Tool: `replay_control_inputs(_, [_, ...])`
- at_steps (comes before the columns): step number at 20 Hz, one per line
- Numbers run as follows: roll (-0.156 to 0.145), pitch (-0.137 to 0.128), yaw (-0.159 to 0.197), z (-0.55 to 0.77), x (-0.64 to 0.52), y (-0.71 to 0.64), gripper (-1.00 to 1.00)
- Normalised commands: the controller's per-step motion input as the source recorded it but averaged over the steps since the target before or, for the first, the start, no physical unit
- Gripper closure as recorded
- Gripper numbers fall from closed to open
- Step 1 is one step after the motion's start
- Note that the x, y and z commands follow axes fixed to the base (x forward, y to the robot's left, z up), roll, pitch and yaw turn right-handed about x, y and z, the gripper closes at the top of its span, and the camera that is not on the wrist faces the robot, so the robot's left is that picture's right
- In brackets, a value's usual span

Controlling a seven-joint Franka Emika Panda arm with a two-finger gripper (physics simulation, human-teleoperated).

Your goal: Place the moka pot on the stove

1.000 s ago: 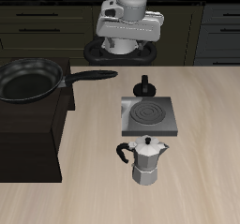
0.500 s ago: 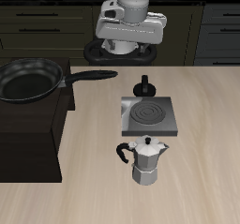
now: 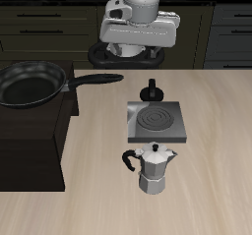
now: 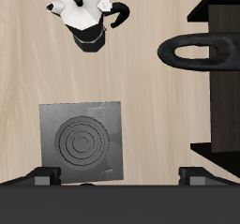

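Standing upright before the stove (image 3: 156,122), moka pot (image 3: 154,168) handle toward cabinet; gripper (image 3: 137,28) state unclear

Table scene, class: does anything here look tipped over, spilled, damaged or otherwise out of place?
Nothing stands out. The moka pot stands upright on the table just in front of the stove, and the frying pan sits flat on the dark cabinet.

The moka pot (image 3: 153,167) is silver with a black handle and knob. The stove (image 3: 156,122) is grey with a dark spiral coil, the frying pan (image 3: 34,85) black, the table (image 3: 212,170) pale wood-grain.
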Motion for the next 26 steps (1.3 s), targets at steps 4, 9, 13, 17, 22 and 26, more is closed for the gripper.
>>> replay_control_inputs(4, [-0.053,-0.006,-0.003,0.05,0.41,-0.07,-1.00])
replay_control_inputs(9, [0.041,0.045,0.040,-0.06,0.37,0.10,-1.00])
replay_control_inputs(13, [0.012,-0.002,-0.004,0.00,0.27,0.13,-1.00])
replay_control_inputs(17, [0.028,-0.008,0.033,0.05,0.16,0.17,-1.00])
replay_control_inputs(22, [0.040,-0.025,0.005,0.08,0.13,0.15,-1.00])
replay_control_inputs(26, [0.072,0.000,0.011,0.01,0.24,0.20,-1.00])
